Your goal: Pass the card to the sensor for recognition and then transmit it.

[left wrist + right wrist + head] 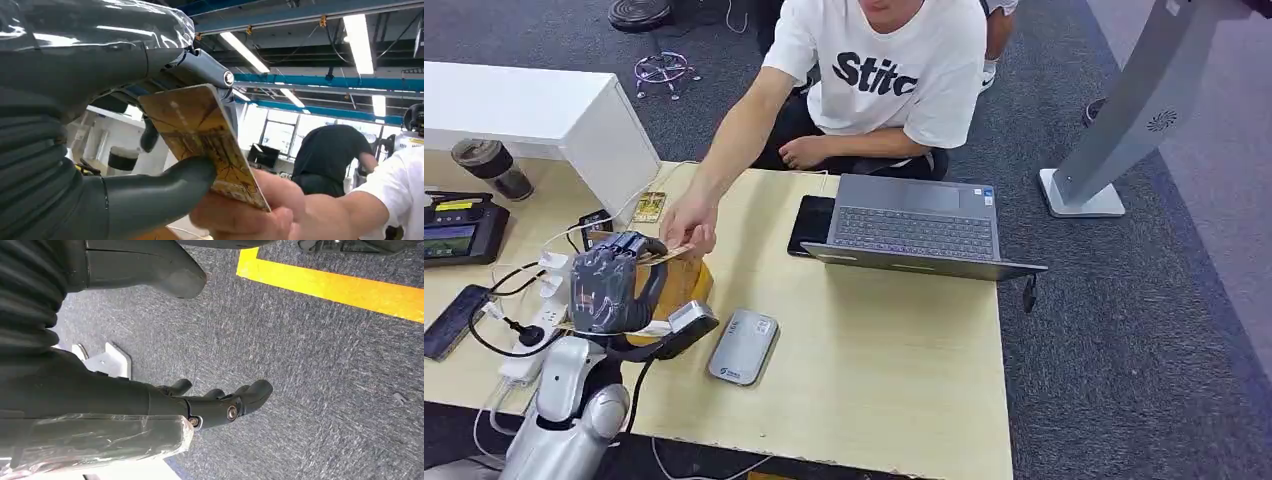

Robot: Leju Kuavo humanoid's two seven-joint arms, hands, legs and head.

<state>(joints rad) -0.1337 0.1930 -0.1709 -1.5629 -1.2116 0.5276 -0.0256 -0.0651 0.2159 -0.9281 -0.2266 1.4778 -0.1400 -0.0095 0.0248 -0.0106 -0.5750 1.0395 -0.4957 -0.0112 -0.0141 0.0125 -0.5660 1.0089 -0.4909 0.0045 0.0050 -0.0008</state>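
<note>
Left silver arm rises from below, forearm upright, its dark grey many-fingered left hand [609, 285] raised with the back toward the head camera, thick thumb [165, 187] and fingers pinching a tan patterned card [205, 140]. Right hand [200, 405] hangs low, palm empty, fingers loosely spread and slightly curled.

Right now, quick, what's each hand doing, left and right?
Left hand: pinching the card with its thumb, while a person's hand grips the card's other end.
Right hand: holding nothing, fingers apart, hanging above the carpet.
</note>
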